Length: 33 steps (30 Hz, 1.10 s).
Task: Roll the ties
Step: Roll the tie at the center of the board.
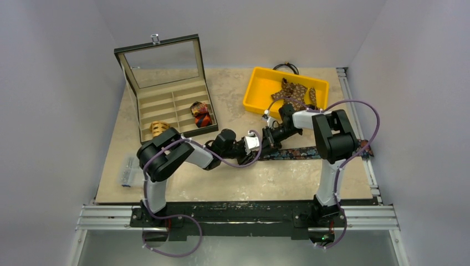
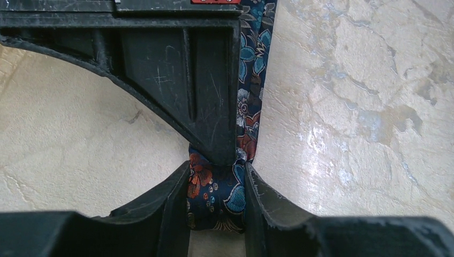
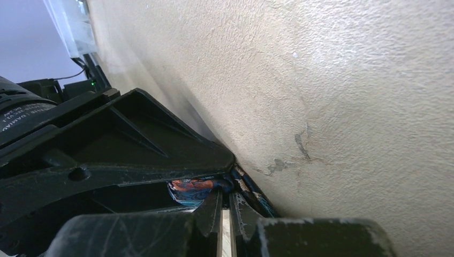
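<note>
The navy floral tie [image 2: 250, 75] is being rolled from one end. Its small coil [image 2: 214, 195] is being clamped between the left arm's fingers [image 2: 166, 214], while the rest is lying flat along the surface [image 2: 348, 107]. The right arm's fingers [image 3: 206, 219] are being pressed nearly together at the fold; whether cloth is being nipped between them cannot be told. The coil is probably best turned slowly, with the edges being aligned and light tension being applied, so that no slack is wound in.

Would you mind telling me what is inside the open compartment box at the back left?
Three rolled ties: a tan coil, a red-orange coil and a patterned red-and-yellow coil, in separate compartments of the box. The left arm covers its near corner.
</note>
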Each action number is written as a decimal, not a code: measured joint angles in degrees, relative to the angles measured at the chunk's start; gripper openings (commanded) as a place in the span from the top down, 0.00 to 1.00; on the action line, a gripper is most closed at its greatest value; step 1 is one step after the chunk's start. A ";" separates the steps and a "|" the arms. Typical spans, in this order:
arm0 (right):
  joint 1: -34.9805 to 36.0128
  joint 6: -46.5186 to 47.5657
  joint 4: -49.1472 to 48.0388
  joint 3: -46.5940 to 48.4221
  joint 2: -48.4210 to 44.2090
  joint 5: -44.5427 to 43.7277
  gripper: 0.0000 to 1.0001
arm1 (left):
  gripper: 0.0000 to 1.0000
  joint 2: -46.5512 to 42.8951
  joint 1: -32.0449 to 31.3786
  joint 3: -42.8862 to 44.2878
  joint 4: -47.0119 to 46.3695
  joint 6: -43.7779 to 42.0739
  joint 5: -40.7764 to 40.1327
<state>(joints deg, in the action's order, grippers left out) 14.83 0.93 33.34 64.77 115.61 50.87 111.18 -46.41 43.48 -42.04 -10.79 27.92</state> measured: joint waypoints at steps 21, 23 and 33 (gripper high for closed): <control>-0.70 -4.50 -2.43 -5.73 -11.19 -0.22 0.55 | 0.72 -3.26 -3.23 9.53 24.85 -6.32 -8.90; -0.24 -6.01 -4.00 -5.75 -9.99 0.33 0.56 | 0.71 -3.08 -3.30 9.97 25.38 -6.32 -9.07; -0.22 -10.84 -11.30 -7.54 -7.91 2.80 1.00 | 0.70 -2.99 -3.61 10.43 26.21 -6.27 -9.33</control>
<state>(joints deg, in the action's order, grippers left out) 14.61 -9.91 22.04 57.23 107.70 53.67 108.18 -50.02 53.91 -15.84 -17.06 18.59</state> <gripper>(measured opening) 0.107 0.330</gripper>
